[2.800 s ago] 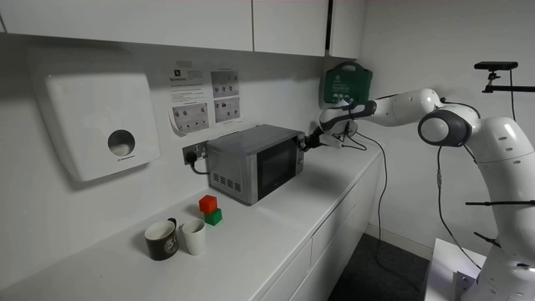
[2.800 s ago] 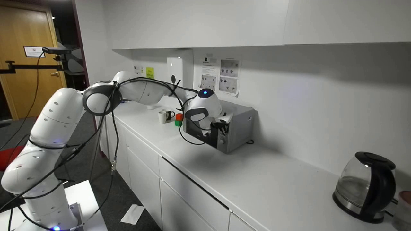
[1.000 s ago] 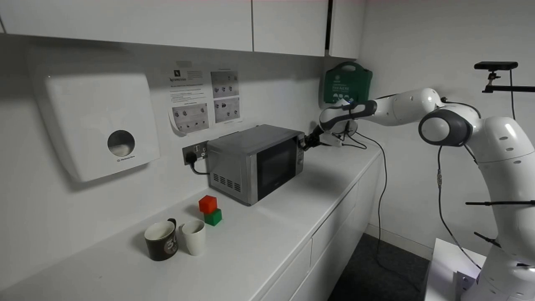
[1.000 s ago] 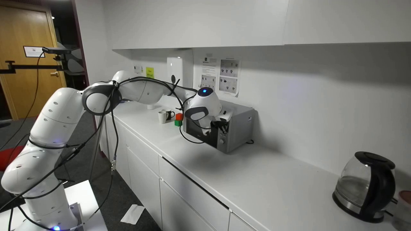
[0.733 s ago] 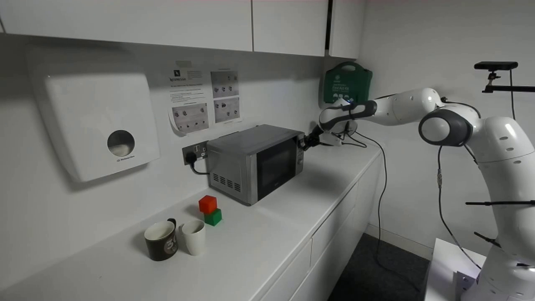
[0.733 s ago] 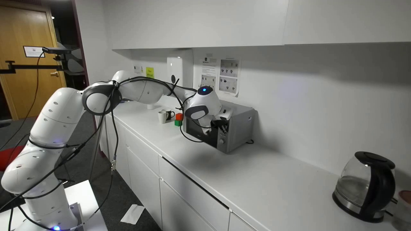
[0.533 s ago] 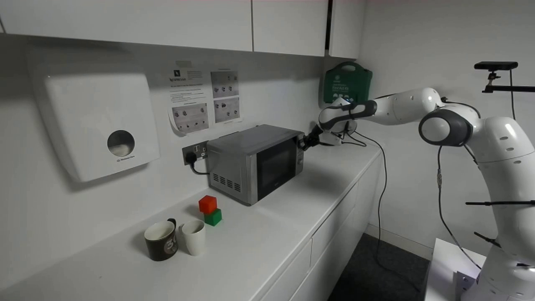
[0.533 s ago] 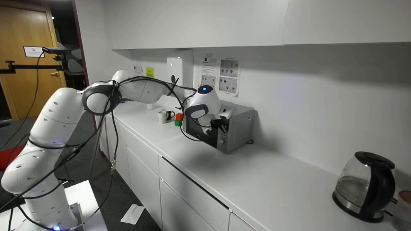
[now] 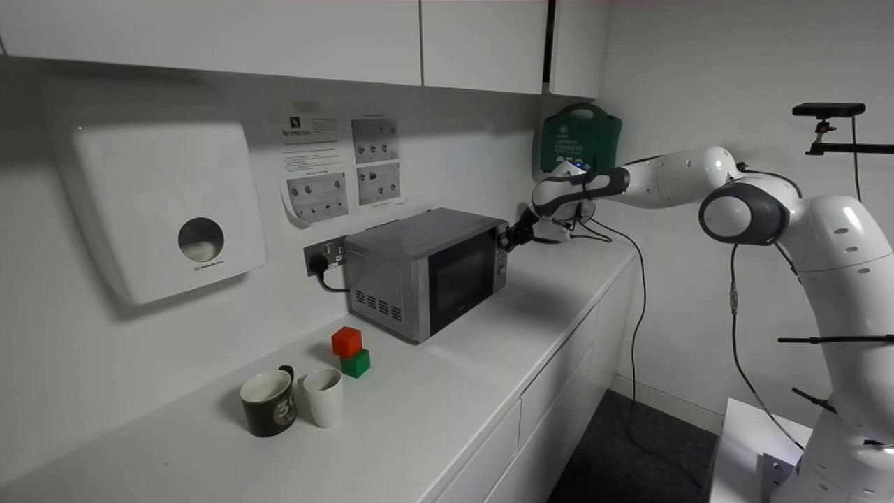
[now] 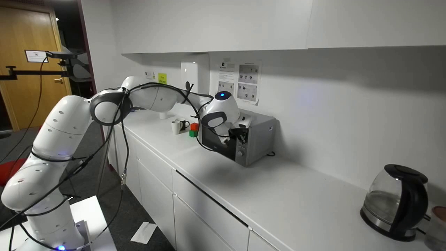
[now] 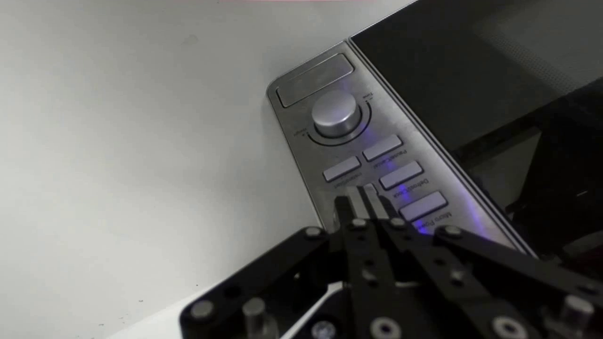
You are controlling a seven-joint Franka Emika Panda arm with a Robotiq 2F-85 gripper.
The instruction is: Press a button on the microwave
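In both exterior views the microwave (image 9: 391,241) stands on the counter (image 9: 419,419), and the claw (image 11: 365,200) is at its front, at the panel end. In the wrist view, left to right, come the knob (image 11: 335,112), high on the panel (image 11: 393,123); the claw's fingers (image 11: 356,202), together, a thin dark line between them; then buttons (image 11: 401,175) and the dark glass (image 11: 452,66). The fingers partly cover one button; whether they touch it, I cannot tell.

On the counter, left of the microwave in both exterior views, are a dark mug (image 9: 269,409), a white mug (image 9: 325,399) just beside it, and a red block (image 9: 347,342) stacked on a green block (image 9: 357,364). In an exterior view a kettle (image 10: 392,202) stands well to the right of the microwave, near a thing (image 10: 437,228) cut off by the edge.

In an exterior view a wooden door (image 10: 29,90) is at far left, and a sheet (image 10: 144,233) lies on the dark floor (image 10: 129,216). In both exterior views the wall bears a white dispenser (image 9: 164,209), then papers (image 9: 314,157), with cupboards (image 9: 209,35) overhead. In an exterior view a socket (image 9: 335,253) with a plug (image 9: 319,263) is just left of the microwave; a green first-aid kit (image 9: 578,140) is farther right, beyond it, and the arm (image 9: 667,183) reaches in from the right.
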